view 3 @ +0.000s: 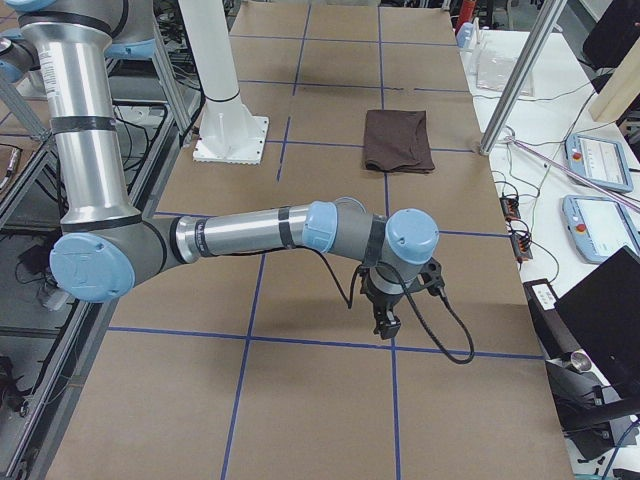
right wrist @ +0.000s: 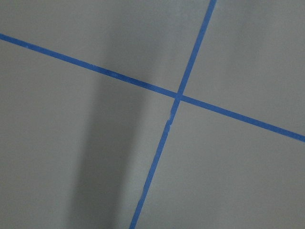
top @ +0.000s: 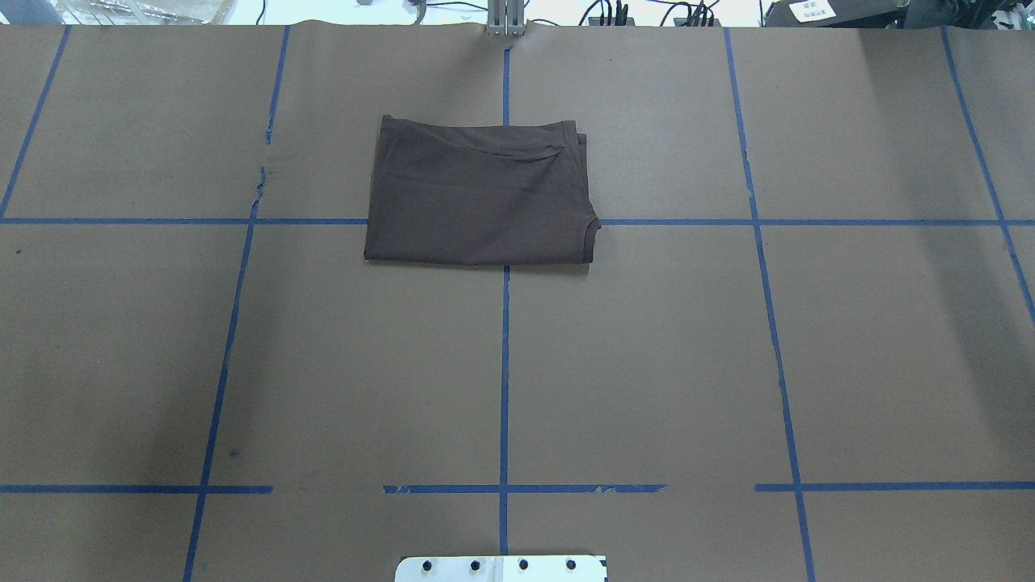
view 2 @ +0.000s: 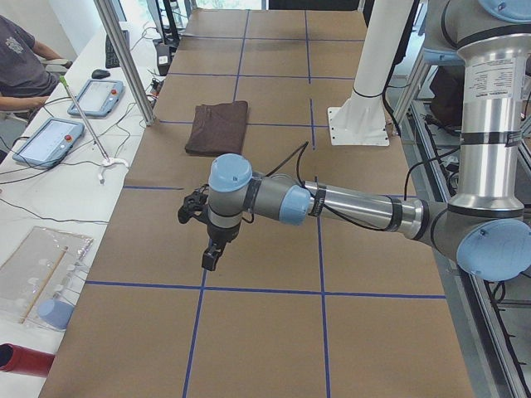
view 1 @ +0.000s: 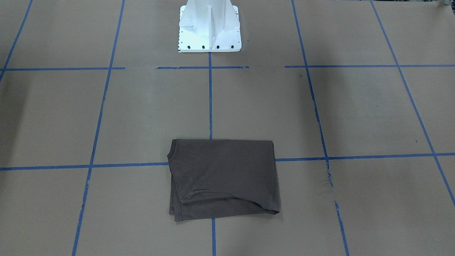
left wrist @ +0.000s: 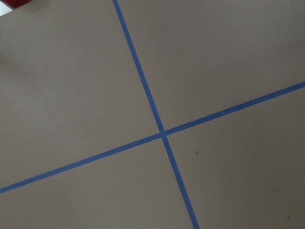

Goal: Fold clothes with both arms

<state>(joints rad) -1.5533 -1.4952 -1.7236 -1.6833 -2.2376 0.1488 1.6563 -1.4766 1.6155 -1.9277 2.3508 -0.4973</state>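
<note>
Item: dark grey-brown T-shirt [top: 481,198], folded into a flat rectangle. A loose curved hem shows along its far side.
Location: on the paper-covered surface [top: 647,364], lying across the centre line of blue tape [top: 504,364], close to the edge farthest from the white pedestal [view 1: 209,28].
Long axis: parallel to that far edge, pointing toward the surface's two ends.
Left arm [view 2: 348,207]: stretched low over the left end of the surface, well apart from the garment.
Left end effector [view 2: 211,259]: points down above bare paper with nothing hanging from it. You cannot tell from the side view whether it is open or closed.
Right arm [view 3: 260,235]: posed likewise over the right end.
Right end effector [view 3: 386,326]: points down with nothing hanging from it. You cannot tell its opening here either.
Wrist cameras: each shows you paper and a tape crossing, the left one also part of a red object.
Bearing: from each end effector the shirt lies inward along the surface and toward the far edge. Neither arm is plainly nearer.
Status, as a judgement: the fold looks complete or nearly so. For any further fold, expect both arms to travel inward to the short sides.
</note>
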